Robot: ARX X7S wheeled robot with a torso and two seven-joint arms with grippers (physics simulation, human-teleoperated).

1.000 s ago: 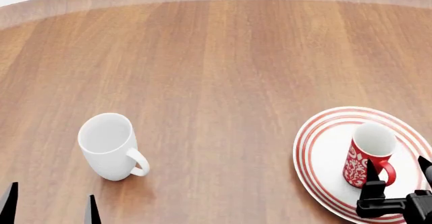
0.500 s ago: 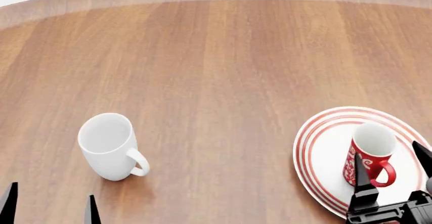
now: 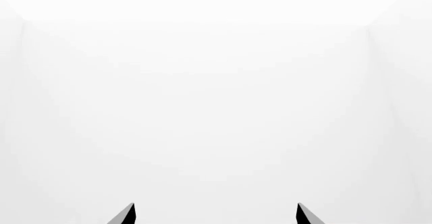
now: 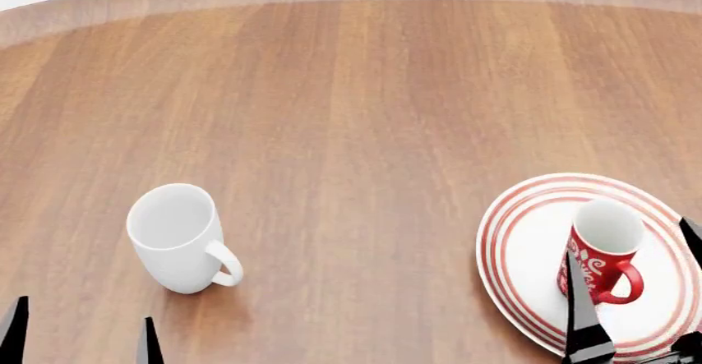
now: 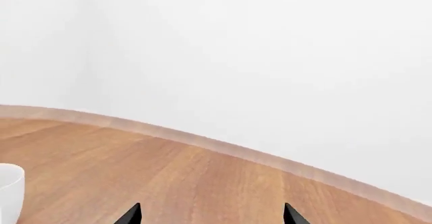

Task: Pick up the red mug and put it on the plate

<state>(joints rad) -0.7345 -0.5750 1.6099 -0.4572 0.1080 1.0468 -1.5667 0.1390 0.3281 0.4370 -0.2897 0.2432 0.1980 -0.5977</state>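
Observation:
The red mug [image 4: 598, 257] with its white swirl pattern stands upright on the white plate with red rings [image 4: 524, 245] at the near right of the table, handle toward the right. My right gripper [image 4: 630, 241] is open and empty. Its dark fingers [image 4: 581, 315] show on either side of the mug in the head view, above it and apart from it. In the right wrist view the gripper [image 5: 212, 207] shows only bare table between its tips. My left gripper [image 4: 82, 311] is open and empty at the near left. In the left wrist view the gripper [image 3: 215, 207] faces blank white.
A plain white mug [image 4: 177, 237] stands upright at the near left, handle toward the right. The round wooden table [image 4: 351, 93] stretches to its far rim. A white rounded edge [image 5: 9, 188] shows at the border of the right wrist view.
My right gripper has kept its fingertips at about the same spot in the head view, with less of it showing. The red mug has stayed on the plate. The left arm has not moved.

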